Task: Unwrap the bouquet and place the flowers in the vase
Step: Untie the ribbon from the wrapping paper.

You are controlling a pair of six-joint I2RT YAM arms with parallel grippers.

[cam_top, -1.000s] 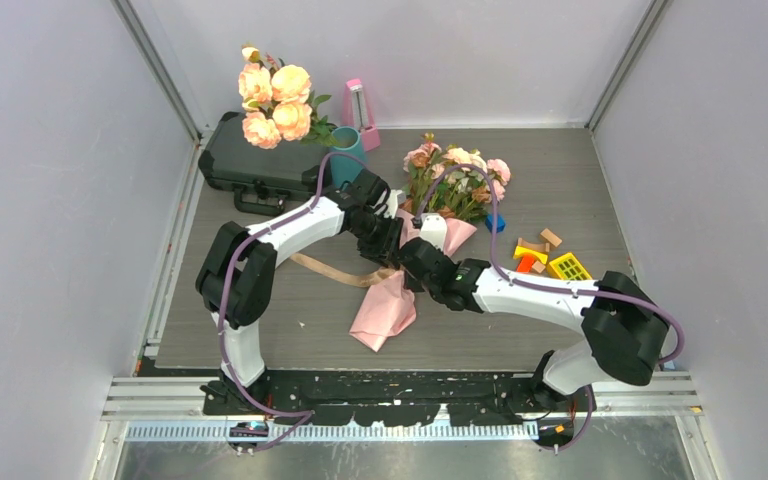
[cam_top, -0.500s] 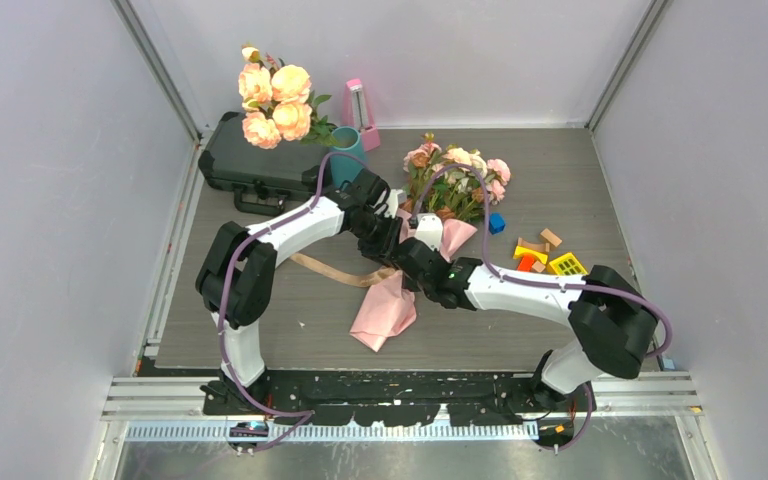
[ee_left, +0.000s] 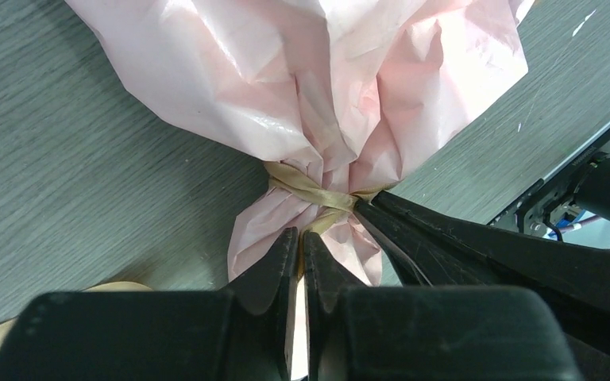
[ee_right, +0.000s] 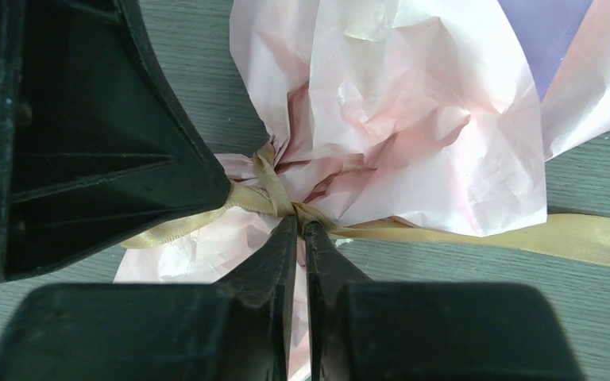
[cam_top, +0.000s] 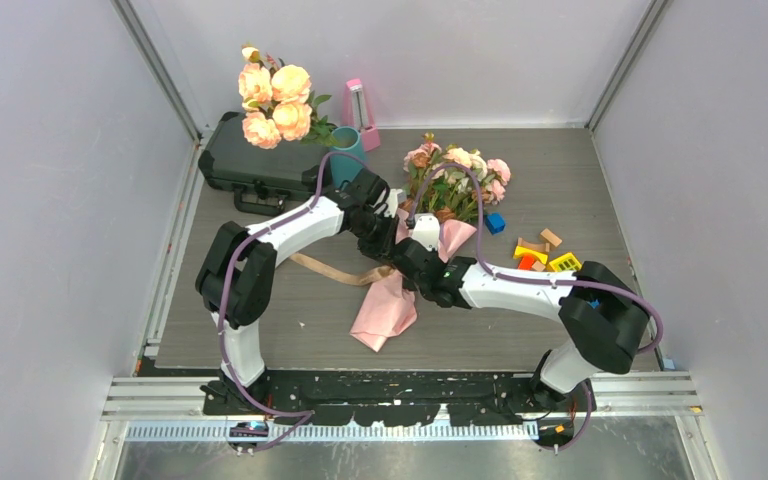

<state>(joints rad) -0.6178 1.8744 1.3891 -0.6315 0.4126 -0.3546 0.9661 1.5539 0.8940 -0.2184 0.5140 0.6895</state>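
I had the right gripper (ee_right: 302,225) almost closed, pinching the ribbon (ee_right: 476,232) at its knot. The left gripper (ee_left: 302,236) was almost closed too, tips pinching the ribbon's tail near the knot. Bouquet lay flat mid-table (cam_top: 290,330).

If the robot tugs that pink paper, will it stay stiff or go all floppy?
Probably floppy: the pink paper is thin and crinkled all over. It likely weighs little and may tear if yanked, since the ribbon cinches it tight.
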